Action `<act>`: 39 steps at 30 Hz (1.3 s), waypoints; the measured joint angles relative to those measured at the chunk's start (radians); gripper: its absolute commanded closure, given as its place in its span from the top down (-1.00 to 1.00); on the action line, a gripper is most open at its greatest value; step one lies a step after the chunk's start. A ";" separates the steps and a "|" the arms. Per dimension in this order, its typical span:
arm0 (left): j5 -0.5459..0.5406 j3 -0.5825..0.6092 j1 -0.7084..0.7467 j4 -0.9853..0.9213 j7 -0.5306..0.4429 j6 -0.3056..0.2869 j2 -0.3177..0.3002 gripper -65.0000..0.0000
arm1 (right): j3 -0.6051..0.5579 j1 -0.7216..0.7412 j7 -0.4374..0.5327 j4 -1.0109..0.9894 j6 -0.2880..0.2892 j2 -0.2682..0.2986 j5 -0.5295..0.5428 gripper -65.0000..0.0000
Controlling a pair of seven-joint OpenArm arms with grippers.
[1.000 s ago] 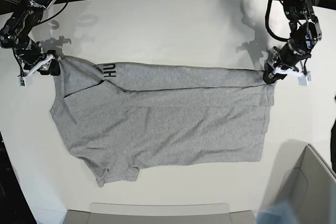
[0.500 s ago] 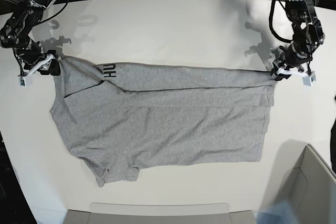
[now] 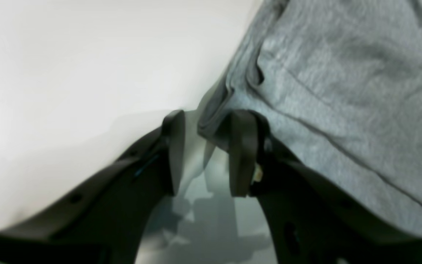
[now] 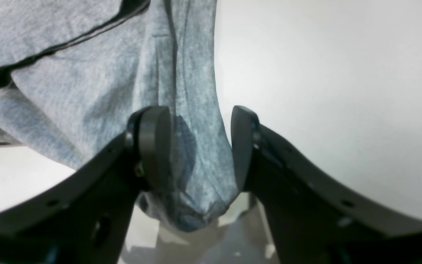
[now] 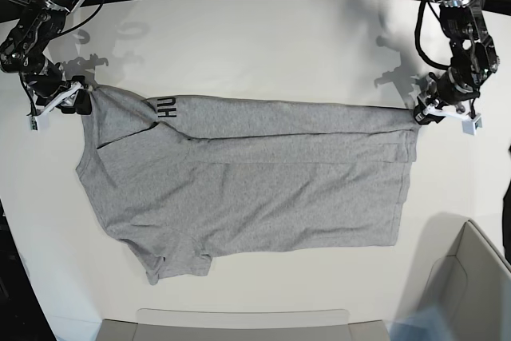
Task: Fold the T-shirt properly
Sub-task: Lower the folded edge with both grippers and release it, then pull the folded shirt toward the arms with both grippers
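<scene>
The heather-grey T-shirt [image 5: 255, 181] lies flat on the white table, its far edge folded over so dark lettering [image 5: 166, 106] shows near the left. My left gripper [image 5: 425, 113] is at the shirt's far right corner. In the left wrist view it [image 3: 206, 124] is open, and the shirt's corner [image 3: 343, 80] lies loose by one finger [image 3: 242, 146]. My right gripper [image 5: 80, 102] is at the far left corner. In the right wrist view it [image 4: 200, 124] stands open with a bunched strip of the shirt [image 4: 192, 91] lying between its fingers.
A grey bin [image 5: 471, 277] stands at the front right corner and a flat grey tray edge [image 5: 239, 321] runs along the front. Cables lie beyond the table's far edge. Bare white table [image 5: 263, 45] lies behind the shirt.
My left gripper has shifted a little to the right, off the shirt. The right arm and the shirt have stayed put.
</scene>
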 measured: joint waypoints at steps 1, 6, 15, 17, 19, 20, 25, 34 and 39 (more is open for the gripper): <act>0.013 0.021 -0.014 0.000 0.001 0.006 -0.004 -0.32 | 0.000 0.000 0.000 0.000 0.000 0.000 0.000 -0.17; -0.018 0.090 -0.040 -0.044 -0.030 -0.009 0.000 -0.32 | 0.000 -0.002 0.001 0.001 0.000 -0.001 0.001 -0.17; -0.026 0.145 -0.075 -0.127 -0.128 -0.017 -0.008 -0.83 | -0.001 -0.003 0.000 0.002 0.000 -0.003 -0.007 -0.65; -0.026 0.143 -0.075 -0.127 -0.122 -0.014 -0.008 -1.00 | -0.001 -0.006 -0.002 0.001 0.000 -0.005 -0.006 -0.93; -0.026 0.143 -0.074 -0.129 -0.121 -0.013 -0.008 -1.00 | -0.001 -0.008 -0.003 0.001 0.000 -0.006 -0.002 -1.00; -0.027 0.142 -0.067 -0.129 -0.124 -0.013 -0.008 -1.00 | -0.001 -0.008 -0.005 0.001 0.000 -0.006 0.000 -1.00; -0.049 0.142 -0.006 -0.122 -0.141 -0.025 -0.008 -1.00 | -0.003 -0.028 -0.002 0.029 0.000 -0.005 0.002 -1.00; -0.100 0.137 0.092 -0.110 -0.175 -0.065 -0.038 -1.00 | 0.001 -0.116 -0.095 0.180 0.000 -0.011 -0.031 -1.00; -0.108 0.137 0.159 -0.072 -0.188 -0.069 -0.061 -1.00 | 0.063 -0.122 -0.169 0.205 0.000 -0.011 -0.030 -1.00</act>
